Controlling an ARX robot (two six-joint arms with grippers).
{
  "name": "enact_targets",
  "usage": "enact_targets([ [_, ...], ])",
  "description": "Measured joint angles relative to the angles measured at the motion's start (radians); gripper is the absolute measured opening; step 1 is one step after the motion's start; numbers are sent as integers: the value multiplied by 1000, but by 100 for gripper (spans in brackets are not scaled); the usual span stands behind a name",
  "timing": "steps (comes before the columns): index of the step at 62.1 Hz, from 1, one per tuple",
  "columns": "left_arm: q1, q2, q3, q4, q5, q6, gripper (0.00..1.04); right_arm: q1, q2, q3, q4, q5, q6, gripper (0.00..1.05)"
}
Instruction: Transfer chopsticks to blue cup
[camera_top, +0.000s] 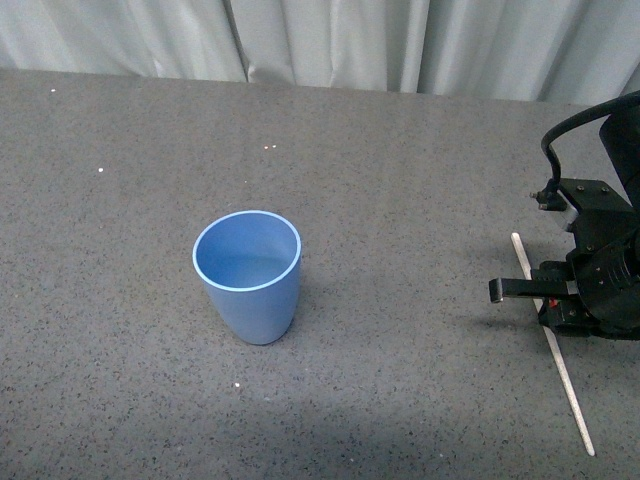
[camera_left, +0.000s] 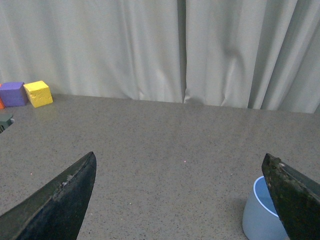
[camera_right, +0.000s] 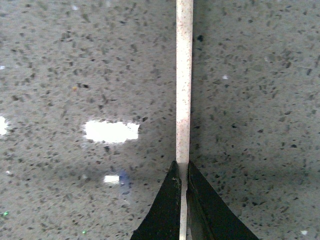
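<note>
Right wrist view shows the right tool (camera_right: 182, 167) pinched onto the chopstick (camera_right: 184, 75), which lies flat on the counter (camera_top: 400, 200), well apart from the upright blue cup (camera_top: 250, 285). This looks like the grasp step. Next it calls for lifting and tipping the stick upright. The left tool (camera_left: 179, 156) hangs spread and empty.

Black, pointed jaws (looped black cable (camera_top: 572, 124))

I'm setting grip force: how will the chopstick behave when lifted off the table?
Probably stiff and light: the chopstick lies thin and perfectly straight. It may pivot or slip, since the right gripper pinches one narrow spot, with more length on its near side.
</note>
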Motion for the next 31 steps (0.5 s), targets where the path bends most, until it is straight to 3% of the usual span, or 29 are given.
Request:
enact_targets([
  [9,0,0,0,0,0,0,98,22,-97,-64,148,26,-18,1],
  [17,0,0,0,0,0,0,98,69,-238,-128,386,107,-93,1],
  [31,0,0,0,0,0,0,98,167,-307,-185,822,-17,-190,1],
])
